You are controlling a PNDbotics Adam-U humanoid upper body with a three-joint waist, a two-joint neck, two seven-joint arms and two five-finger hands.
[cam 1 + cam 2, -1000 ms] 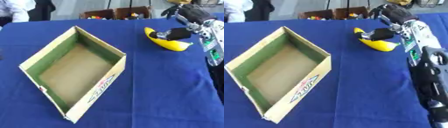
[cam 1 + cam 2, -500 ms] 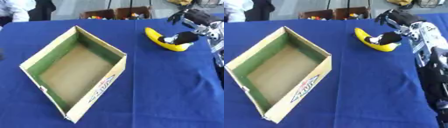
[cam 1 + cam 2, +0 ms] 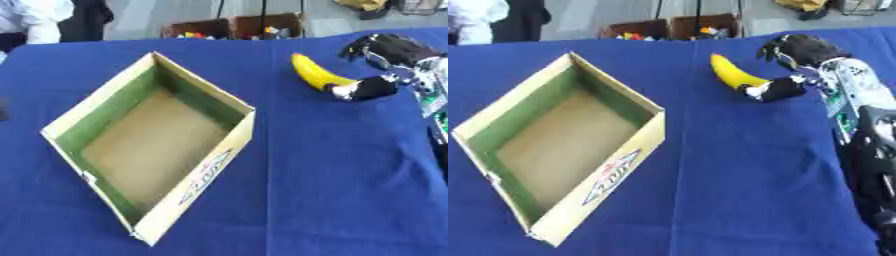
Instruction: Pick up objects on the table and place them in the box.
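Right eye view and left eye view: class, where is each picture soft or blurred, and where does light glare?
Left eye view: the right hand by the banana is smeared, the box print soft. Right eye view: the floor beyond the table glares pale; box edges look fairly clear.

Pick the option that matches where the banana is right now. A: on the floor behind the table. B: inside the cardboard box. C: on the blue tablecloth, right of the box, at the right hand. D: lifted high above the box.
C: the banana lies on the blue tablecloth right of the empty box, with the right hand at its near end.
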